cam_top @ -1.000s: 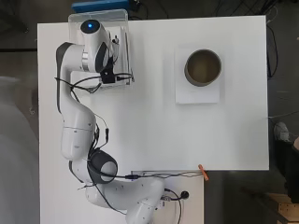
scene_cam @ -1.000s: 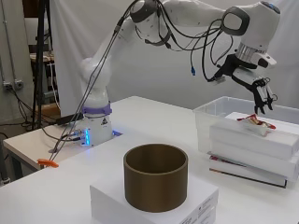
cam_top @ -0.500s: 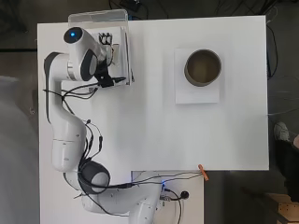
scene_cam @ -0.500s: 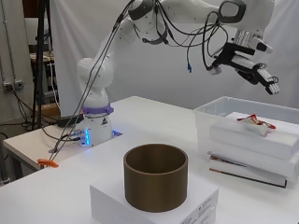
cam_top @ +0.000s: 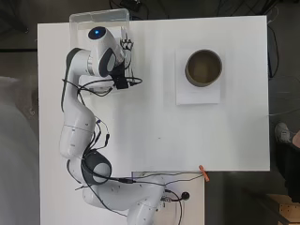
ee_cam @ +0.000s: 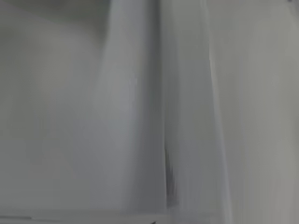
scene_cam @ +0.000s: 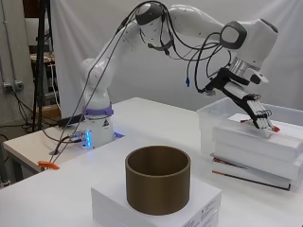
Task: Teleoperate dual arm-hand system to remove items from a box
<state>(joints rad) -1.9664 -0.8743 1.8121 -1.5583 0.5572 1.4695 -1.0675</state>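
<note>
A clear plastic box [scene_cam: 211, 124] stands at the table's far left corner [cam_top: 79, 21] and holds a stack of white flat boxes [scene_cam: 255, 151]. On top of the stack lies a small item with red-orange ends [scene_cam: 274, 128]. My hand [scene_cam: 242, 94] is over the stack, tilted down, with its fingers [scene_cam: 259, 113] straight and close together. Their tips are at the small item; I cannot tell whether they touch it. From overhead the fingers and part of the hand [cam_top: 126, 44] show beside the arm. The wrist view gives only blurred white and grey surfaces.
A brown open cylinder [cam_top: 203, 68] stands on a white flat box [cam_top: 197, 96] at the right, also in the side view's foreground [scene_cam: 157, 178]. A small orange piece [cam_top: 204, 172] lies at the table's near edge. Cables hang from the arm.
One second ago the hand hung over the stack with fingers spread and curled. It then swung up and out, and has now come back down with straight fingers at the small item.
</note>
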